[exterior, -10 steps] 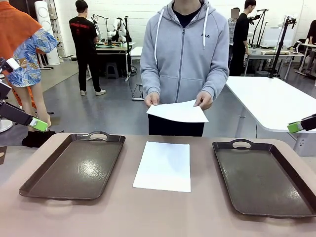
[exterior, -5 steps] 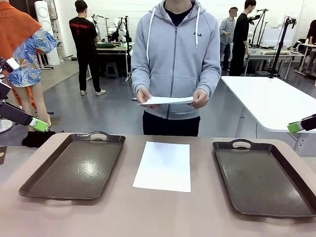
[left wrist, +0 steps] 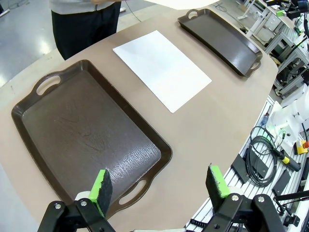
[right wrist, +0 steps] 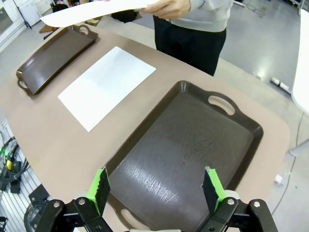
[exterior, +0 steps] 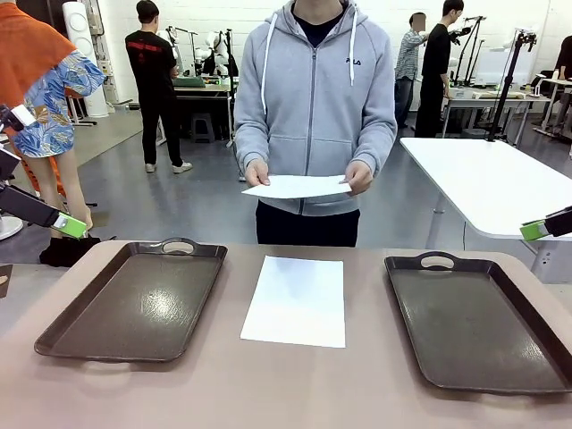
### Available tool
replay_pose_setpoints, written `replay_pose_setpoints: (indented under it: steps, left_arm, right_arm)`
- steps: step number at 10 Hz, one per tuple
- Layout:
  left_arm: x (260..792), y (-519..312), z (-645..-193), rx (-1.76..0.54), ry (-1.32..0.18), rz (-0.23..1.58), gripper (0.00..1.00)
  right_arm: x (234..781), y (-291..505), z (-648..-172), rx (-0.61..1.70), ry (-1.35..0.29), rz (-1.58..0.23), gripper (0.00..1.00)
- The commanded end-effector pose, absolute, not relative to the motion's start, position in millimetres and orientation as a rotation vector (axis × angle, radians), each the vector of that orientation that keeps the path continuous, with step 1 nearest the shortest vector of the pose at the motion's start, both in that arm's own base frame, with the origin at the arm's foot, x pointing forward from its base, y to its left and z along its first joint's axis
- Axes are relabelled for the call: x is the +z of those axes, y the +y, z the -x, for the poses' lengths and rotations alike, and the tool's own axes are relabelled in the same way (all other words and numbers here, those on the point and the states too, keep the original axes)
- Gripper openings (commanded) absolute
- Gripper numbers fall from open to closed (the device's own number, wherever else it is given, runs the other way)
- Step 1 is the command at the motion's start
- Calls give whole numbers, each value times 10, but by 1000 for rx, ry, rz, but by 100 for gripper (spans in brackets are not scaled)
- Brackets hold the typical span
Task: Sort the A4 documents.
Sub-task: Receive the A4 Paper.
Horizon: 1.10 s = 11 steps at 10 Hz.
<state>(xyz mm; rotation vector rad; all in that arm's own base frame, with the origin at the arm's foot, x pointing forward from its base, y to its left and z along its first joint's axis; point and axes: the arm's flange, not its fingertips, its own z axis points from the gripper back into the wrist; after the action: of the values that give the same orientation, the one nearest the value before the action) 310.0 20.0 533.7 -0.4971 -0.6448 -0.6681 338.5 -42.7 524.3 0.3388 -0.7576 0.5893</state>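
I have the left jaws spread wide and holding nothing. Their green pads (left wrist: 101, 187) sit at the bottom of the left wrist frame, and the left tray (left wrist: 87, 130) stretches away beyond them through the frame's left half. The right jaws are just as wide apart and also hold nothing. Their pads (right wrist: 100, 186) are low in the right wrist frame, with the right tray (right wrist: 188, 145) beyond them.

In the front frame both arms sit at the far left and far right edges, out to the sides of the counter (exterior: 295, 384). One sheet of paper (exterior: 295, 301) lies flat in the middle of the frame, on the bare counter between the two brown trays and touching neither.

A second sheet (exterior: 298, 186) is in the air in the upper middle of the frame, beyond the counter's far edge. The person (exterior: 313, 89) in the grey hoodie holds it nearly level, with one hand (exterior: 257, 172) at its left end and the other hand (exterior: 359, 177) at its right end.
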Motion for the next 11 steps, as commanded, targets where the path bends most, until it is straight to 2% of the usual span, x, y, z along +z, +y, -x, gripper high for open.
replay_pose_setpoints:
  steps: [1,11]
  left_arm:
    - [5318,207,-3118,-679,-646,508,100]
    - [5318,207,-3118,-679,-646,508,100]
  right_arm:
    - [5241,-429,-3387,594,-762,-344,100]
    - [5241,-429,-3387,594,-762,-344,100]
